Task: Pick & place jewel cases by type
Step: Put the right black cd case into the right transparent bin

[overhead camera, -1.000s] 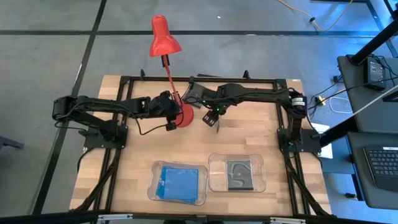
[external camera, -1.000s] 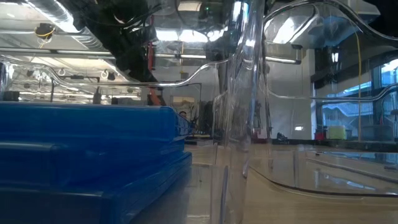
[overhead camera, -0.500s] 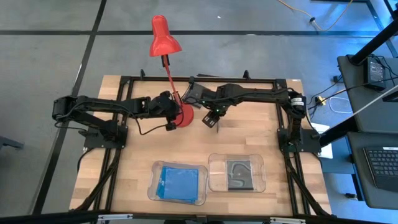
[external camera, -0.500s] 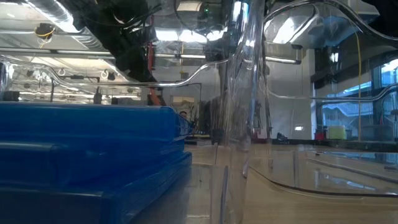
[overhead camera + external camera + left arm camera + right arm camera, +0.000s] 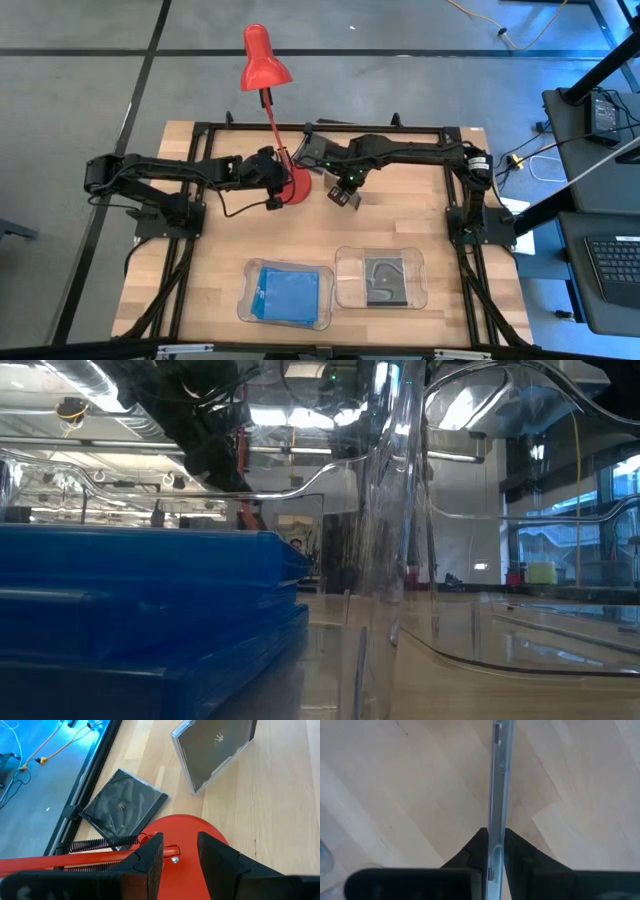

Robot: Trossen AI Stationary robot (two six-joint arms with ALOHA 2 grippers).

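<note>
You've got blue cases [image 5: 289, 293] and dark ones [image 5: 383, 280] trayed near the front edge, right gripper [image 5: 346, 195] clamped on a case [image 5: 498, 795] mid-table, another [image 5: 124, 807] left by the back edge

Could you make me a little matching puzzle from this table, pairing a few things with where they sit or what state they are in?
Things:
1. blue cases
2. dark case
3. right end effector
4. lamp base

Places or states:
A. shut on the edge of a clear-edged case
B. in the clear tray on the right side of the overhead picture
C. on the wood right by the left end effector
D. stacked in the clear tray on the left side of the overhead picture

Pairs: 1-D, 2-B, 3-A, 4-C
</note>
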